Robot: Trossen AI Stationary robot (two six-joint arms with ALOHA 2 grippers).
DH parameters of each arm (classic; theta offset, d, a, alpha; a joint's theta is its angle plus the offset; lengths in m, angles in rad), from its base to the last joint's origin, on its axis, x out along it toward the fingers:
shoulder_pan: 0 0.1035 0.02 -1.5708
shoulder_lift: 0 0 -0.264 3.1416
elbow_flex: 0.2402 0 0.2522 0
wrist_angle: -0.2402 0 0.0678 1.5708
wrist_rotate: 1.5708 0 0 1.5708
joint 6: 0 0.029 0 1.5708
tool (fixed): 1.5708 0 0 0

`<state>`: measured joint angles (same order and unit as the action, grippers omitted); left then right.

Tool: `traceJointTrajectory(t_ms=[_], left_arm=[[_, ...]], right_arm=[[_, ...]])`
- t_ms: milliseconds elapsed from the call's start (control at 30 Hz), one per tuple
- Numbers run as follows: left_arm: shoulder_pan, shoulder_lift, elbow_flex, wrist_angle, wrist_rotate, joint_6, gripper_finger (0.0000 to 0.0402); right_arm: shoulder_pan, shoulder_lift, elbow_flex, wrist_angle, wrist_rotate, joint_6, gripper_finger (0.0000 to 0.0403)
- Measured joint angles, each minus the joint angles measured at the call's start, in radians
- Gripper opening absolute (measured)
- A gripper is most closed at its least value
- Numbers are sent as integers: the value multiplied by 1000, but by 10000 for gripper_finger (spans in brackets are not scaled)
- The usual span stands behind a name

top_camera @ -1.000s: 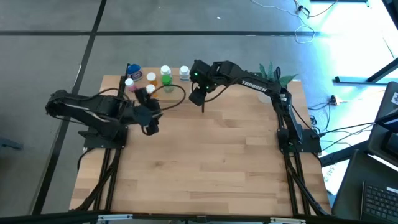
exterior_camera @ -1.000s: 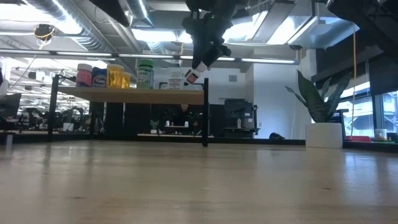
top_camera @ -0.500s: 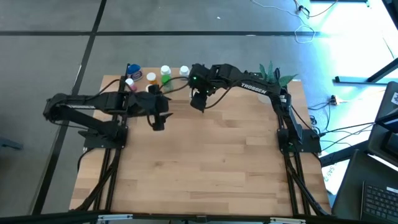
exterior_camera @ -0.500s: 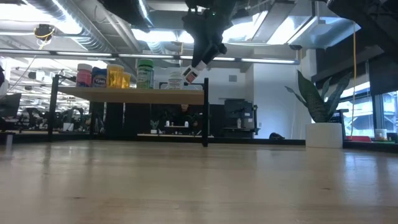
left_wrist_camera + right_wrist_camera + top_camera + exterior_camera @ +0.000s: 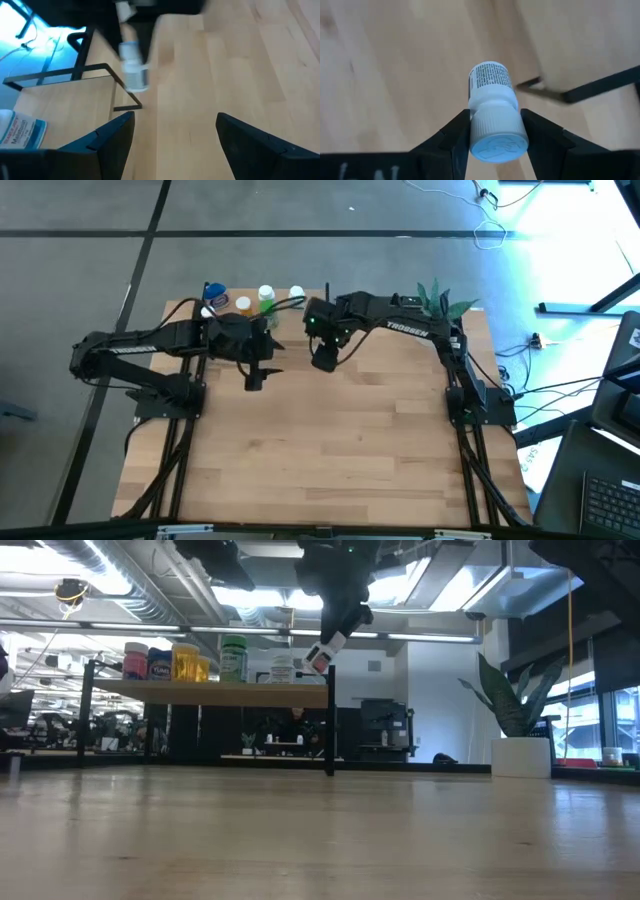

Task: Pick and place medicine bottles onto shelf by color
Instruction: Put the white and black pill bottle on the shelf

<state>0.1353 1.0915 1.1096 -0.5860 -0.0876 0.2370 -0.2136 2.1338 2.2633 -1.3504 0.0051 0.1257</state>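
My right gripper (image 5: 323,360) hangs high over the table just off the shelf's right end, shut on a white medicine bottle (image 5: 490,82), which shows tilted in the low view (image 5: 320,653). The shelf (image 5: 210,690) is a raised wooden platform on black posts at the far left. On its top stand pink (image 5: 135,660), blue (image 5: 158,662), orange (image 5: 185,660), green (image 5: 233,657) and white (image 5: 282,667) bottles. My left gripper (image 5: 255,375) hovers open in front of the shelf, with nothing between its fingers (image 5: 115,135). My right gripper pinches the white bottle's cap (image 5: 497,142) between its two fingers (image 5: 455,132). The fingers come from above, slanting down. The bottle hangs below them with its base pointing away and down, tilted, clear of both the table and the shelf.
A potted green plant (image 5: 437,297) stands at the table's far right corner. A black shelf post (image 5: 600,82) is close beside the held bottle. The wooden tabletop (image 5: 350,450) stretches toward the near edge.
My left gripper has swung toward the table's right along the shelf front and turned at the wrist, staying open. My right gripper has drifted a little toward the near edge with the white bottle, which stays lifted and has tipped slightly.
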Motion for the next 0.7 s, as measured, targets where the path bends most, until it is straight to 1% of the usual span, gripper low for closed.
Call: traceJointTrajectory(t_ms=[133, 267, 400, 500, 700], left_arm=[[12, 47, 0, 18, 0, -69, 275], [13, 116, 0, 47, 1, -94, 275], [13, 178, 0, 65, 8, -92, 275], [13, 196, 0, 66, 8, -77, 275], [13, 189, 0, 66, 8, -73, 275]], right_arm=[[33, -2, 7, -60, -1, 27, 162], [55, -2, 7, -118, 0, 35, 162], [72, -2, 4, -218, 1, 48, 162], [81, -2, 2, -219, 1, 45, 162], [82, 13, 2, -221, 2, 12, 162]])
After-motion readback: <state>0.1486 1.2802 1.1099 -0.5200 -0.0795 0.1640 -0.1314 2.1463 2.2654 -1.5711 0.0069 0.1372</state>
